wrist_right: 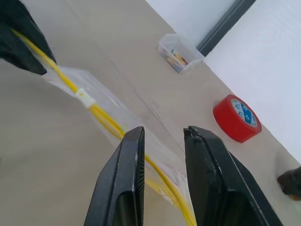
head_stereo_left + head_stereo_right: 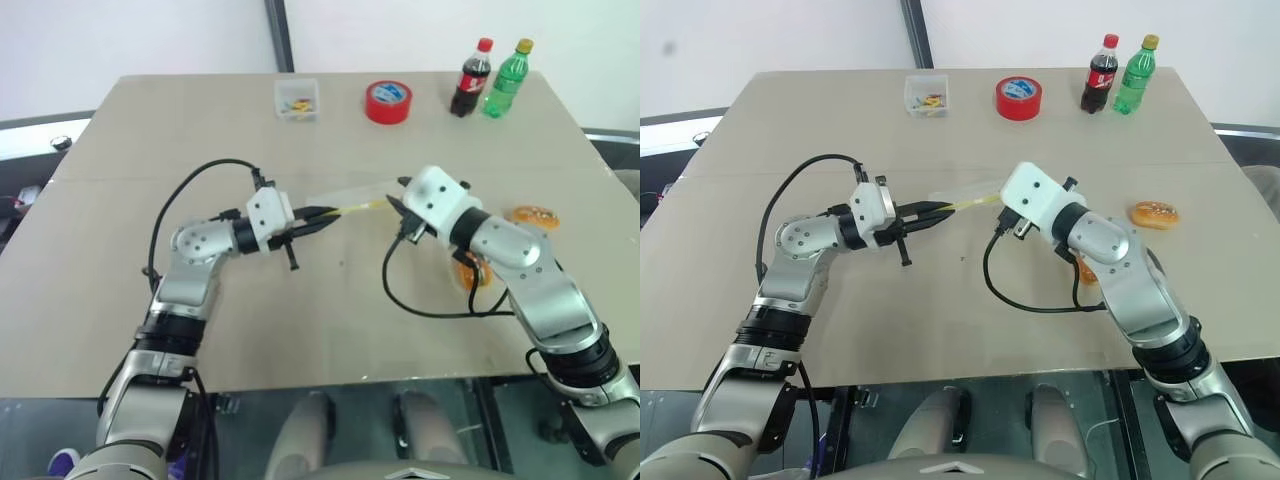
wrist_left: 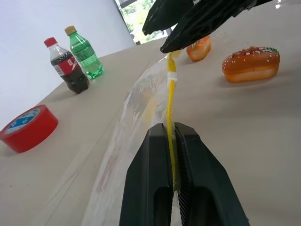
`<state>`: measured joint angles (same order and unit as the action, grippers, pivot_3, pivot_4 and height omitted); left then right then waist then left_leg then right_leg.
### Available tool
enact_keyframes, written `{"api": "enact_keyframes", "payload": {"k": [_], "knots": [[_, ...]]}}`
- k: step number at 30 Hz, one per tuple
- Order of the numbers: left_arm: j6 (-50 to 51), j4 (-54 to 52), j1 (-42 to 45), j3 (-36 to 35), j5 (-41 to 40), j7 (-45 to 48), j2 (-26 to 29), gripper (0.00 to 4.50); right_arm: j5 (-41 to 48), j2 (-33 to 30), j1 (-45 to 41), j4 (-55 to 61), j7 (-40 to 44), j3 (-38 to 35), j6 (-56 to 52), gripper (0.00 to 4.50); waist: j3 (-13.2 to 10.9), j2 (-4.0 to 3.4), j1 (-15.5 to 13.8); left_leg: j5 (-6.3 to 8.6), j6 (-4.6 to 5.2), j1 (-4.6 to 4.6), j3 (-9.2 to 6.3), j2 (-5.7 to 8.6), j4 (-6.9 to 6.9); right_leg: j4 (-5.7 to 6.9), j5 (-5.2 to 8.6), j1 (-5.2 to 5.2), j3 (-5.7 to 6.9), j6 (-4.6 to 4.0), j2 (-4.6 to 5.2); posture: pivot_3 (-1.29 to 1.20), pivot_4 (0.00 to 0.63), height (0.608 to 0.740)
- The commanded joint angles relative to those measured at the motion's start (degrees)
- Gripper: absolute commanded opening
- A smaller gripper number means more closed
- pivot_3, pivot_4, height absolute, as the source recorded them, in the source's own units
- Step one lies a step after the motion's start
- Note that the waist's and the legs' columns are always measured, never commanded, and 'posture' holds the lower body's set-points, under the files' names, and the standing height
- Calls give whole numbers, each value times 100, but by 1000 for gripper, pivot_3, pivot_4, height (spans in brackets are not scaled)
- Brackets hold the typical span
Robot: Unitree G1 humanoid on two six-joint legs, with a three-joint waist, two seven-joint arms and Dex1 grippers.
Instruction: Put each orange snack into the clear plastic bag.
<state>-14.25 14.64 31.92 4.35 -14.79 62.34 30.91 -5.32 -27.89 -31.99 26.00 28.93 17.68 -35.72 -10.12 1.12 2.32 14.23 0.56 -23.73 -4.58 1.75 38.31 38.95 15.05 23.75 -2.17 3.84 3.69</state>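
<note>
Left gripper [image 3: 171, 136] pinches the clear plastic bag [image 3: 141, 96] by its yellow strip; right gripper [image 1: 162, 136] gapes, probably empty. Flimsy, slippery film — 2 orange snacks [image 3: 250, 62] wait.

A beige table [image 2: 200, 140] stands before a white wall [image 2: 130, 40].

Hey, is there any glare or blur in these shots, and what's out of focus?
Left wrist view: bright window glare at the top, end effector close and soft-edged, bottles sharp. Right wrist view: fingers blurred, tape crisp. Head views: even light, faint shadows under the arms, bag barely visible on the table.
</note>
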Motion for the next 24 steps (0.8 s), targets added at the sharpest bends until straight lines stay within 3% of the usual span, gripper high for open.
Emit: {"api": "enact_keyframes", "payload": {"k": [1,24], "knots": [[-52,-288,5,-114,-18,-46,45,0,-183,-148,-133,97,194,113,312,1333,0,0,0,0,0,0,0,0,0,0,0,0,0,0,0,0,150,740],[-61,-328,-27,-82,33,-28,105,0,-276,-295,-166,271,719,67,528,1333,0,0,-3,0,0,0,-1,-1,0,0,0,0,0,0,0,0,150,740]]}}
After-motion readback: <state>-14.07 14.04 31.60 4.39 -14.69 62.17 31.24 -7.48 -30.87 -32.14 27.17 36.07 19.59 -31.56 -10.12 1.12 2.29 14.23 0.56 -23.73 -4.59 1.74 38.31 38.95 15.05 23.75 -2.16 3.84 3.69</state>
